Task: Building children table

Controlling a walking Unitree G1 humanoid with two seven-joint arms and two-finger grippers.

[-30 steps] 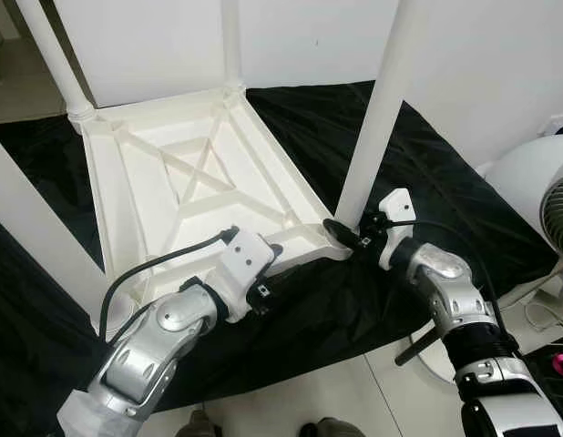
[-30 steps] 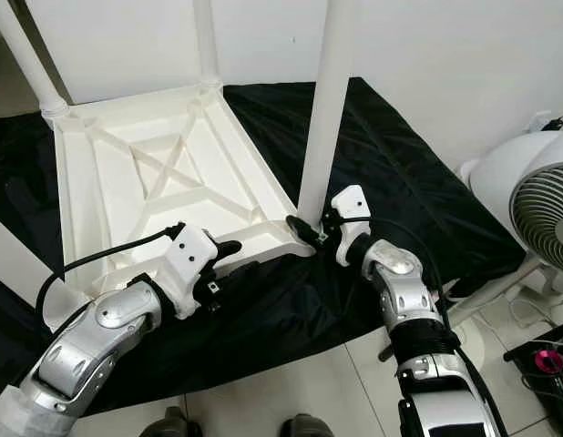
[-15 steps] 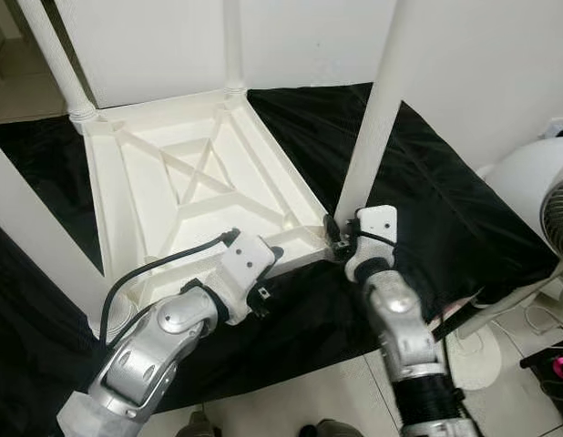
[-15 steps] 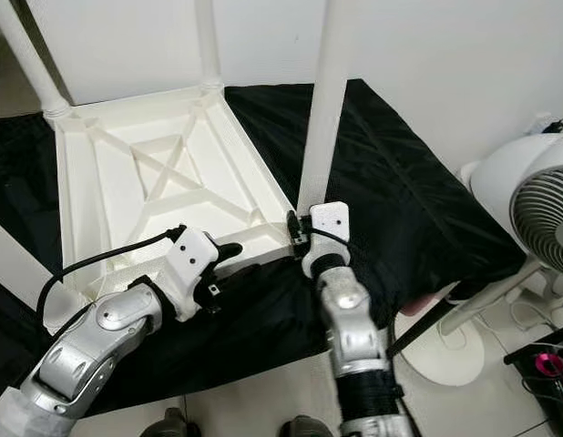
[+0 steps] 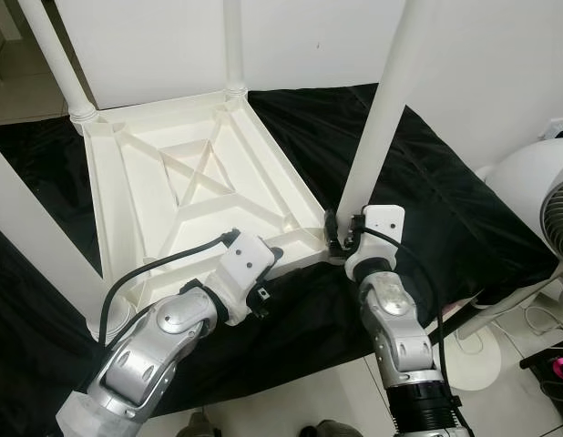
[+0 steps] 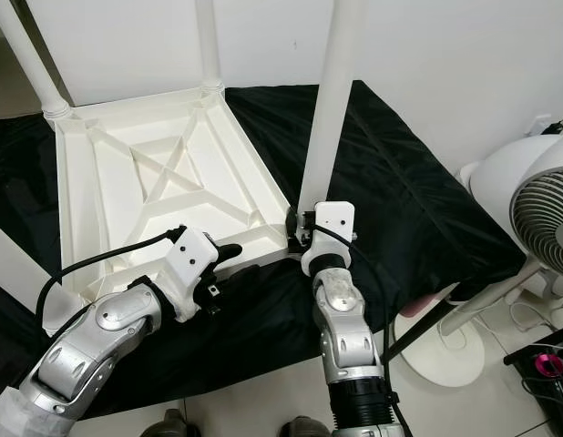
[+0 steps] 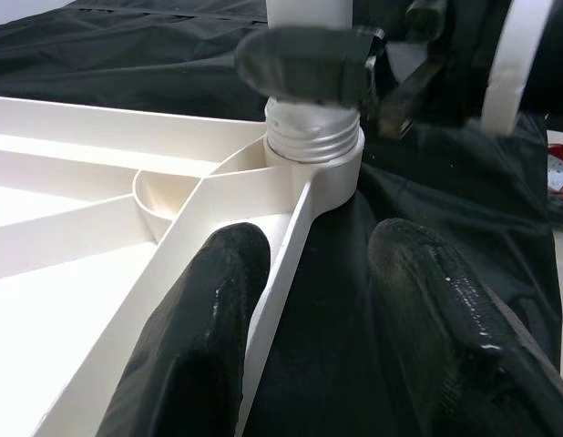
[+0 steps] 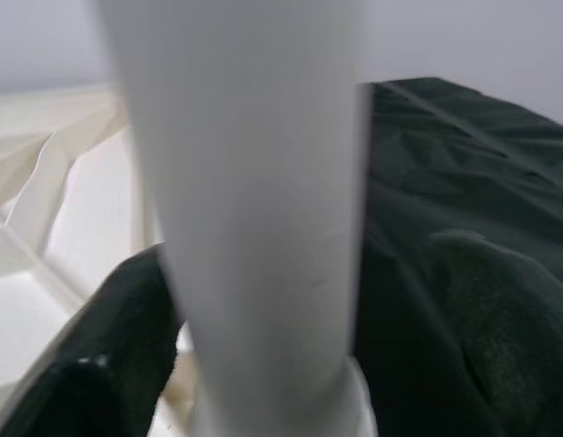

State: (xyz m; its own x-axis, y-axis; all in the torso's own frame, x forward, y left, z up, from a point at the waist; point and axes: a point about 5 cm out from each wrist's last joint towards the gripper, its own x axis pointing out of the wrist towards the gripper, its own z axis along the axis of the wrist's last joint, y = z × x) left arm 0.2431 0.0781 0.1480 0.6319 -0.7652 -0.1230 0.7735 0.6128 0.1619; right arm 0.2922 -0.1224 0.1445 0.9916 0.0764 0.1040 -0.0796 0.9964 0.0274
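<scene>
The white children's table top (image 5: pixel 172 182) lies upside down on a black cloth, with white legs standing up from its corners. My left gripper (image 5: pixel 268 273) is at the near rim and open. One finger (image 7: pixel 209 309) is inside the rim and the other (image 7: pixel 436 309) outside on the cloth. My right gripper (image 5: pixel 336 232) is at the foot of the near-right leg (image 5: pixel 377 118), open, with the leg (image 8: pixel 263 200) between its fingers. One finger (image 8: pixel 90 364) touches the leg and the other stands apart. The leg's threaded collar (image 7: pixel 313 141) sits in the corner socket.
The black cloth (image 5: pixel 445 200) spreads over a raised work table above the tiled floor. A white standing fan (image 5: pixel 537 200) is close on the right, its base (image 6: pixel 445 350) near my right arm. Other legs rise at the far left (image 5: pixel 58 64), far middle (image 5: pixel 231 45) and near left (image 5: pixel 26 228).
My right arm has swung from the right side of the leg round to its near side, with the gripper staying at the leg's foot. The left arm has not moved.
</scene>
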